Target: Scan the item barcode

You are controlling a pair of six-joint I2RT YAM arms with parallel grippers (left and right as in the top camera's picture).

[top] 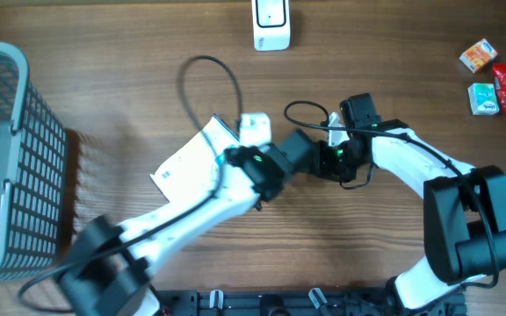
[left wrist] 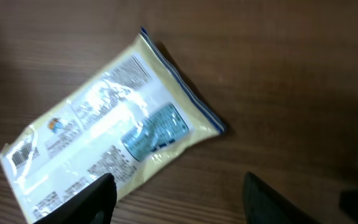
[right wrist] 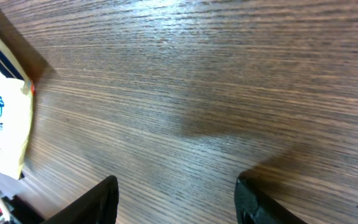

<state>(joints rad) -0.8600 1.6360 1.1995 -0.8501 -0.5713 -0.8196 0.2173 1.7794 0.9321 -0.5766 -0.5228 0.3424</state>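
**Obs 1:** Left gripper [left wrist: 178, 182]: jaws well apart, holding nothing. The packet's lower edge and bare table [left wrist: 278, 74] show in the gap.

**Obs 2:** Any contact with the packet [left wrist: 104, 130]?

**Obs 1:** No, the left fingers are well above it. In the left wrist view one finger [left wrist: 95, 199] overlaps the packet's lower edge, and the rest of the packet lies flat beyond the fingertips.

**Obs 2:** Right gripper [right wrist: 176, 182]?

**Obs 1:** Also spread wide and empty, over wood grain. A pale yellow corner of the packet shows at the left edge of that view, clear of the fingers.

**Obs 2:** Packet orientation?

**Obs 1:** From overhead it lies near the middle of the table, left of where the two wrists meet. Its long axis is on a slant, running from near-left to far-right. The blue-striped sealed end points far-right. The other end, bearing the barcode [left wrist: 22, 154], points near-left toward the left arm's base. The printed face is up and the clear film is glaring.

**Obs 2:** Surroundings?

**Obs 1:** The small white block [top: 255, 128] just beside the packet's sealed end is part of the left arm's wrist, and a dark cable loop [top: 207, 83] arcs beyond it. A grey mesh basket [top: 7, 149] stands at the left edge, well apart. A white device [top: 271, 25] is at the far edge, centre. Several small snack packs [top: 499, 83] are clustered at the far right.
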